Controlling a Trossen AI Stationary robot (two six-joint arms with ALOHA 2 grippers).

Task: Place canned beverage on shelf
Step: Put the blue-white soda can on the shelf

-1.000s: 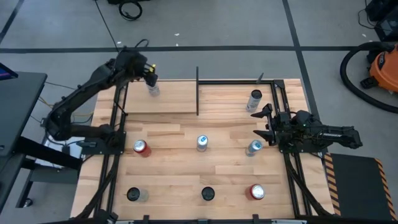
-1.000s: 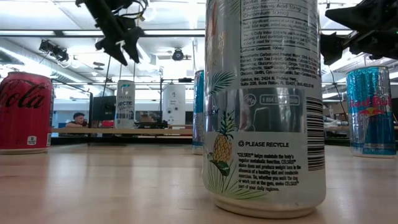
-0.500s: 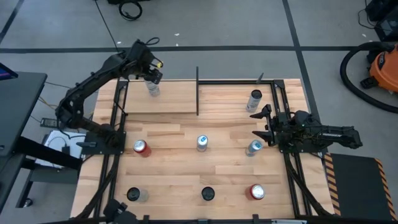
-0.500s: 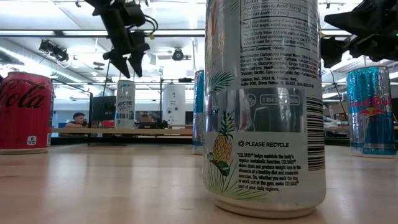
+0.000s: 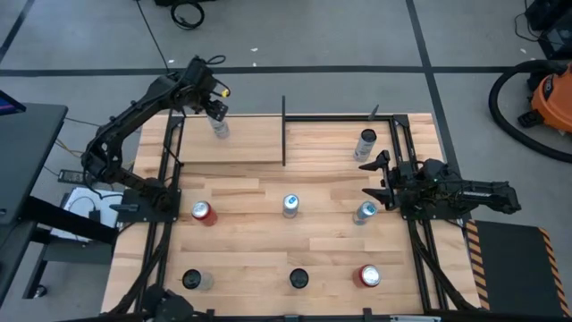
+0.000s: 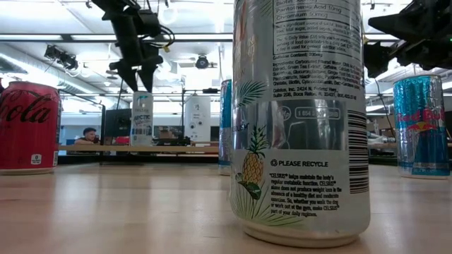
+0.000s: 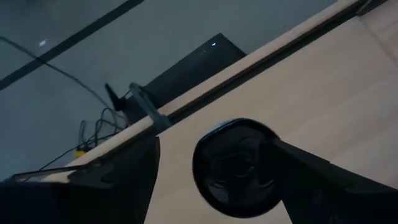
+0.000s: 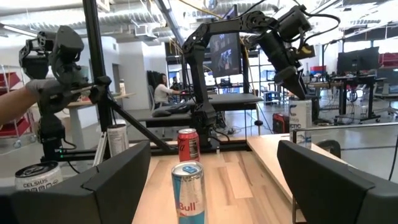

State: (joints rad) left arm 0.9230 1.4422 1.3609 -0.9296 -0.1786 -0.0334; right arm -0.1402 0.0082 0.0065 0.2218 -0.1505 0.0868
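We see the left gripper (image 5: 214,108), fingers apart, now lowered toward the white can (image 5: 220,131) standing on the shelf (image 5: 250,148), while the right gripper (image 5: 380,179) waits open, well apart from the shelf.

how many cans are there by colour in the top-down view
Red cans: 2
Blue and silver cans: 2
Pale silver or white cans: 4, one on the shelf, one at the table's near left, one at its near middle, one at its back right
Dark cans: 0
Total: 8 cans
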